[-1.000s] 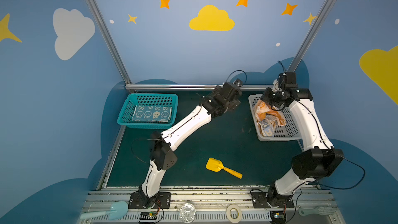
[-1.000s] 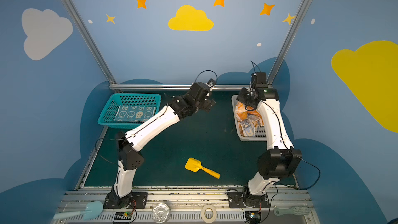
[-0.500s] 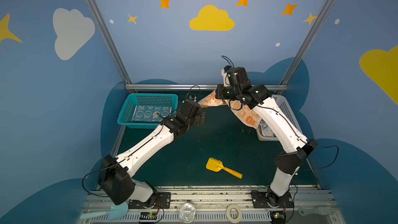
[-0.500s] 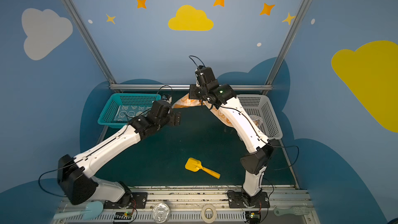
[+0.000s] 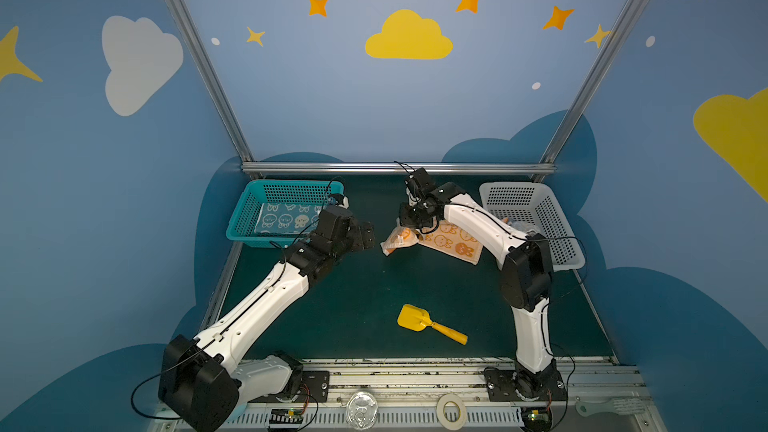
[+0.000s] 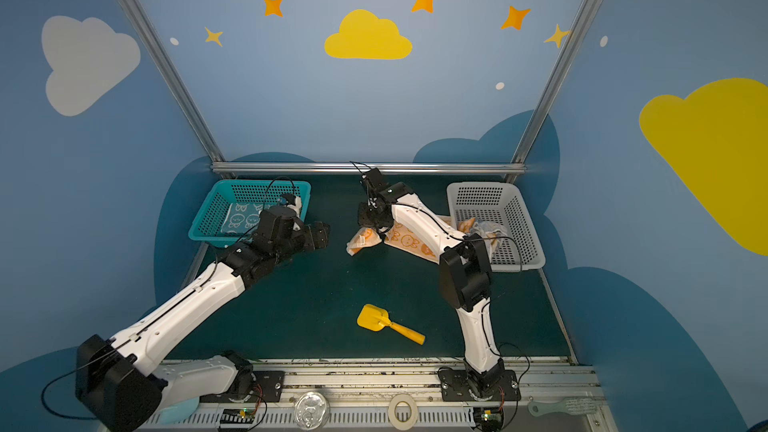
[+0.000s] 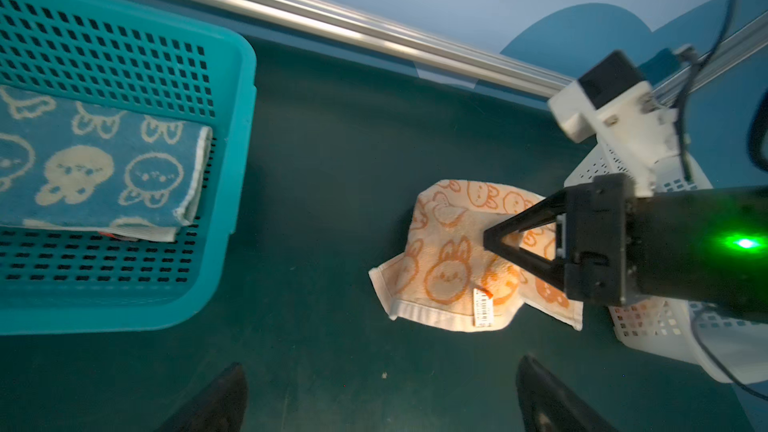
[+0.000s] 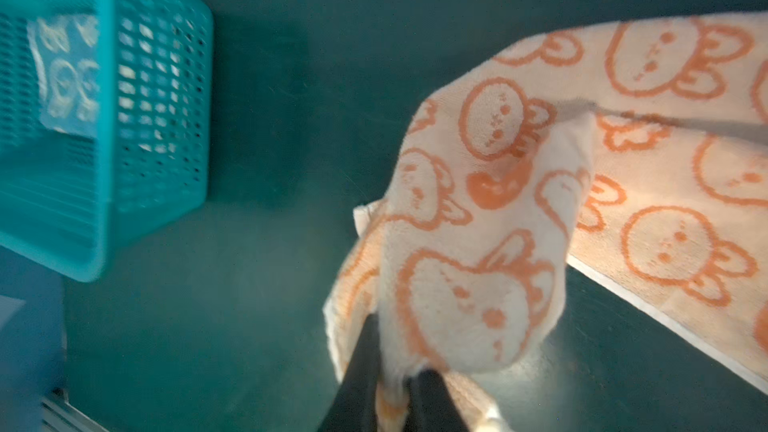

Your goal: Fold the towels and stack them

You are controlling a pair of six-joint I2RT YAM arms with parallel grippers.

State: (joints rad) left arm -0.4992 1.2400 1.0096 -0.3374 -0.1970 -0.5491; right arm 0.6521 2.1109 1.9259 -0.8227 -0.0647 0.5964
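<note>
An orange-and-cream rabbit towel (image 5: 451, 241) (image 6: 409, 238) lies crumpled and partly spread on the green mat beside the white basket. My right gripper (image 5: 402, 231) (image 8: 395, 392) is shut on a bunched fold at its left end, with cloth pinched between the fingers (image 7: 494, 238). My left gripper (image 5: 366, 236) (image 7: 384, 401) is open and empty, a short way left of that towel (image 7: 449, 272). A folded blue-and-cream towel (image 5: 286, 218) (image 7: 91, 168) lies flat in the teal basket (image 5: 239, 222). Another crumpled grey-blue, white and orange towel (image 6: 469, 224) sits in the white basket (image 6: 528, 218).
A yellow toy scoop (image 5: 415, 320) lies on the mat near the front. The teal basket (image 7: 232, 160) stands at the back left and the white basket (image 5: 557, 222) at the back right. An aluminium rail (image 5: 395, 167) runs along the back edge.
My right arm has carried the orange towel out of the white basket and lowered it onto the middle of the mat. My left arm has drawn back leftward, still open.
</note>
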